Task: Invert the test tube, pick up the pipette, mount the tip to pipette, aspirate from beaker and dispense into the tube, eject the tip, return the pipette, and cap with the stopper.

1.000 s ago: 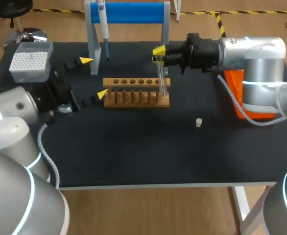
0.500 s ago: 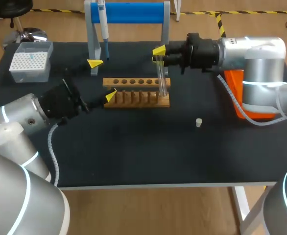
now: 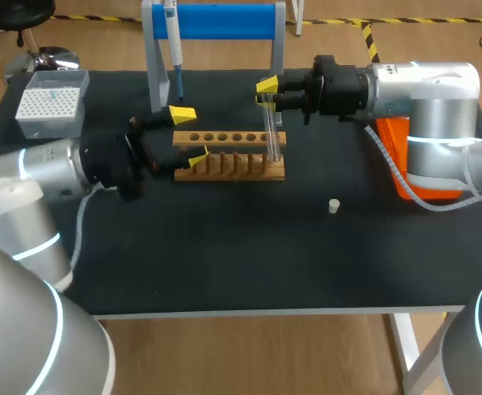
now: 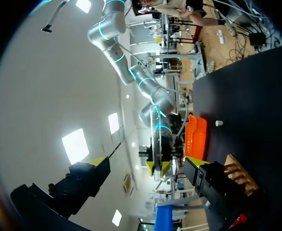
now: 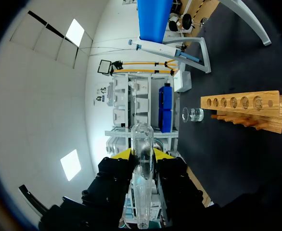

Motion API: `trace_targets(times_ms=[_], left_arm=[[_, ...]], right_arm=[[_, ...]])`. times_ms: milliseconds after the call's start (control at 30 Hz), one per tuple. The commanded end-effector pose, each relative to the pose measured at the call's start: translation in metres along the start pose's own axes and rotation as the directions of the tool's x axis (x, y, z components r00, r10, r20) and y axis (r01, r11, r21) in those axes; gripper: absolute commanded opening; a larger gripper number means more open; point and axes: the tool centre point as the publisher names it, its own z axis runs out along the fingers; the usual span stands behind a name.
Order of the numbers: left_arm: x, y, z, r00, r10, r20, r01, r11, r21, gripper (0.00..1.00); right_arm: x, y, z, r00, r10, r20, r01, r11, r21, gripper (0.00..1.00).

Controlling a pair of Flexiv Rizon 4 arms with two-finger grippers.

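Note:
My right gripper (image 3: pixel 267 87) is shut on a clear test tube (image 3: pixel 271 132), which is held level high above the table, its end pointing to the front. In the right wrist view the test tube (image 5: pixel 143 173) is clamped between the yellow tips of the gripper (image 5: pixel 142 154). My left gripper (image 3: pixel 191 136) is open at the rack's left end, one tip above the other, holding nothing. The pipette (image 3: pixel 175 45) hangs on the blue-barred stand (image 3: pixel 216 20). A small white stopper (image 3: pixel 333 206) lies on the mat. A glass beaker (image 5: pixel 195 114) stands beyond the rack's left end.
A tip box (image 3: pixel 52 103) stands at the table's back left. An orange bin (image 3: pixel 397 160) sits at the right, under my right arm. From the left wrist, the open gripper (image 4: pixel 146 163) faces my right gripper, the rack (image 4: pixel 237 173) and the stopper (image 4: pixel 219 123).
My left arm has swung right, from near the tip box to the rack's left end, its gripper still open. The right arm and the tube have not moved.

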Motion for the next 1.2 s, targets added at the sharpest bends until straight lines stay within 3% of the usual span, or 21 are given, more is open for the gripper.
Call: trace_targets(times_ms=[33,367,600,1200], left_arm=[[0.001,0.004,0.006,0.973,0.206,-0.106,-0.17,0.947,0.273,1.0],[0.006,-0.006,0.023,0.976,0.174,-0.132,-0.125,0.94,0.317,1.0],[0.007,-0.011,0.031,0.974,0.134,-0.184,-0.075,0.952,0.296,1.0],[0.009,-0.015,0.058,0.978,0.055,-0.2,-0.025,0.989,0.148,1.0]], right_arm=[[0.0,0.0,-0.001,1.0,0.0,0.002,0.0,1.0,0.003,0.0],[0.0,0.0,-0.001,1.0,0.0,0.002,0.0,1.0,0.003,0.0],[0.0,0.0,-0.001,1.0,0.0,0.002,0.0,1.0,0.003,0.0],[0.0,0.0,-0.001,1.0,0.0,0.002,0.0,1.0,0.003,0.0]])
